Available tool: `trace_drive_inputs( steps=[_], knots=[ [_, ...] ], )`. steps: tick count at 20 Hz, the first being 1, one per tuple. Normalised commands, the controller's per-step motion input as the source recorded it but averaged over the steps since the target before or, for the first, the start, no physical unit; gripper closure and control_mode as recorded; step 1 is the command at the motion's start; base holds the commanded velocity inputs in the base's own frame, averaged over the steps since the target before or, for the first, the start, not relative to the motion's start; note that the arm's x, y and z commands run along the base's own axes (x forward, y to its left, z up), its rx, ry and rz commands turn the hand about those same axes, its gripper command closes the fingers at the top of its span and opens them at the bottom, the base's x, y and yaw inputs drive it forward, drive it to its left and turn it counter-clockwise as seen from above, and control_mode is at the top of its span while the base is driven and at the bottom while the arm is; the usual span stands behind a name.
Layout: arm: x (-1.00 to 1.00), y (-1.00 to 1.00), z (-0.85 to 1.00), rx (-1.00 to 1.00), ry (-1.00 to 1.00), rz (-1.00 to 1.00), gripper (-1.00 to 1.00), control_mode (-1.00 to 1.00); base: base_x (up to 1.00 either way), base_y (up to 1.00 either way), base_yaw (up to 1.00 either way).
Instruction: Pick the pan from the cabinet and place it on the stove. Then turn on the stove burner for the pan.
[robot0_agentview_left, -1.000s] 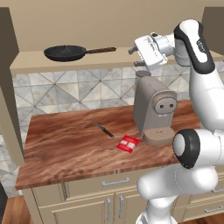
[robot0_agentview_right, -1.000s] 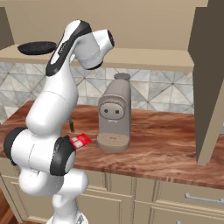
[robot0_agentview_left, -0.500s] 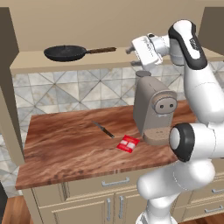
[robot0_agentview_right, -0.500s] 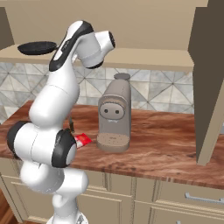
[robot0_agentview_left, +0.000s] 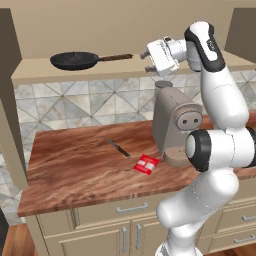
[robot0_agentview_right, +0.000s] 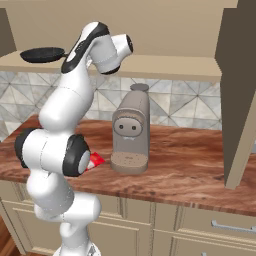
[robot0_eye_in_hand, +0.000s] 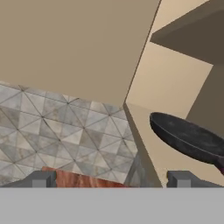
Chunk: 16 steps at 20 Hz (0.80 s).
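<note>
The black pan (robot0_agentview_left: 74, 60) lies on the open shelf of the beige cabinet (robot0_agentview_left: 30, 75), its thin handle (robot0_agentview_left: 117, 57) pointing right. My gripper (robot0_agentview_left: 147, 62) hovers at shelf height just right of the handle's end, open, with nothing between its fingers. From the right base view the pan (robot0_agentview_right: 42, 54) sits at the far left, behind my arm. In the hand view the pan (robot0_eye_in_hand: 188, 138) rests on the shelf (robot0_eye_in_hand: 148, 144) to the right, and my gripper (robot0_eye_in_hand: 111, 179) stands open with its fingertips (robot0_eye_in_hand: 41, 179) wide apart. The stove is out of view.
A grey coffee machine (robot0_agentview_left: 175, 125) stands on the wooden counter (robot0_agentview_left: 70, 170) below my hand. A small knife (robot0_agentview_left: 119, 148) and a red packet (robot0_agentview_left: 146, 164) lie to its left. A cabinet side panel (robot0_agentview_right: 240, 100) comes down to the counter on the right.
My hand has shifted slightly left along the shelf, nearer the end of the pan's handle. The gripper stayed open and the pan has not moved.
</note>
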Motion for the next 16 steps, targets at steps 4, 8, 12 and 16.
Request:
trace_drive_inputs(
  steps=[4,8,12,16],
  knots=[
    [0.45,0.0,0.0,0.0,0.0,0.0,-1.0,-1.0,0.0,0.0,0.0],
    [0.44,0.0,0.0,-0.01,0.0,0.0,-1.0,-1.0,0.0,0.0,0.0],
    [0.45,0.0,0.0,-0.03,0.0,0.0,-1.0,-1.0,0.0,0.0,0.0],
    [0.46,0.0,-0.03,-0.03,0.01,0.0,-1.0,-1.0,0.0,0.0,0.0]
  ],
)
